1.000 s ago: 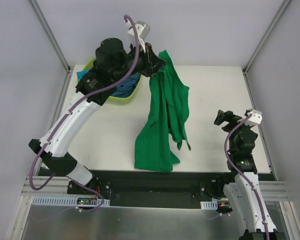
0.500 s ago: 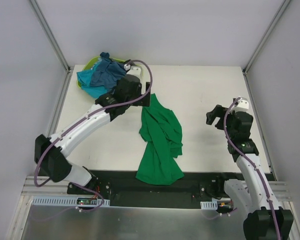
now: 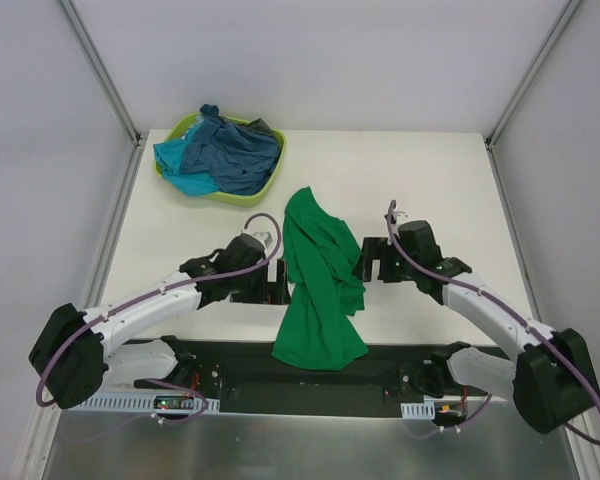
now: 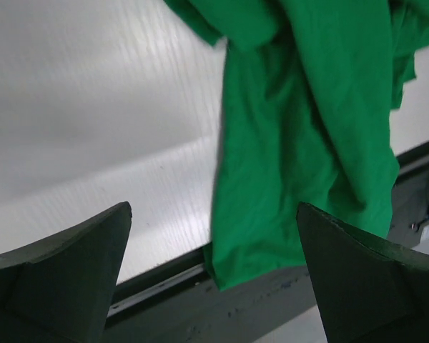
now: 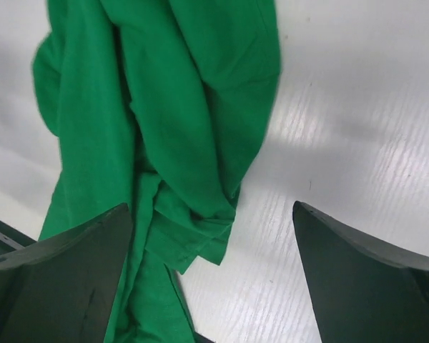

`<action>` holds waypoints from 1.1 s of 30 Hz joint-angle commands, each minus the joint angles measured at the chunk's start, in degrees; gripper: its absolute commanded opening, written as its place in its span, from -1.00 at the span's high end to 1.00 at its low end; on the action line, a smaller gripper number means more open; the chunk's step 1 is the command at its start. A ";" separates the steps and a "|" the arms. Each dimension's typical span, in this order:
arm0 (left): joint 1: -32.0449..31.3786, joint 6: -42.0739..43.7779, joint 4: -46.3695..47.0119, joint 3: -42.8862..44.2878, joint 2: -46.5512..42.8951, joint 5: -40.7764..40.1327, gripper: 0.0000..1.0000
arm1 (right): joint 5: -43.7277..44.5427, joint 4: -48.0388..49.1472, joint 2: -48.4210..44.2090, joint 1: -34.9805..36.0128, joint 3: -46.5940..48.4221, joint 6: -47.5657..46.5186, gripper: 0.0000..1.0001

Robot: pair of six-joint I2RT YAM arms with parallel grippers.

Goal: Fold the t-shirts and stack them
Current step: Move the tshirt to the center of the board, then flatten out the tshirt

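A bright green t-shirt lies crumpled in a long strip down the middle of the white table, its lower end hanging over the near edge. My left gripper is low at the shirt's left side, open, nothing between its fingers. My right gripper is at the shirt's right side, open too and holding nothing. The left wrist view shows the green t-shirt's lower end over the dark front rail. In the right wrist view, the green t-shirt's bunched folds lie on the table. Dusty blue and turquoise t-shirts are heaped at the back left.
A lime-green basket at the back left corner holds the heap of shirts. A dark rail runs along the table's near edge. Grey walls and metal frame posts close in the sides and back.
My left gripper let go of the green t-shirt, which dropped from hanging onto the table. The left arm swung down from the basket to the shirt's left side. The right arm reached in toward the shirt.
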 commanded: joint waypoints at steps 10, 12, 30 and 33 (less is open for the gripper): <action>-7.31 -3.37 6.90 2.14 17.22 7.33 -0.37 | -3.43 4.37 15.43 3.38 4.90 6.04 -0.74; -7.49 -2.93 6.90 4.16 21.10 7.06 -0.13 | -3.51 4.72 15.78 3.82 4.72 6.13 -0.70; -8.28 -5.92 -1.53 7.16 17.18 -21.83 1.00 | 18.35 -5.82 13.77 6.72 7.44 6.04 0.99; -6.35 -3.99 -2.94 6.99 13.13 -27.20 1.00 | 24.77 -8.01 9.99 6.37 7.18 6.13 0.99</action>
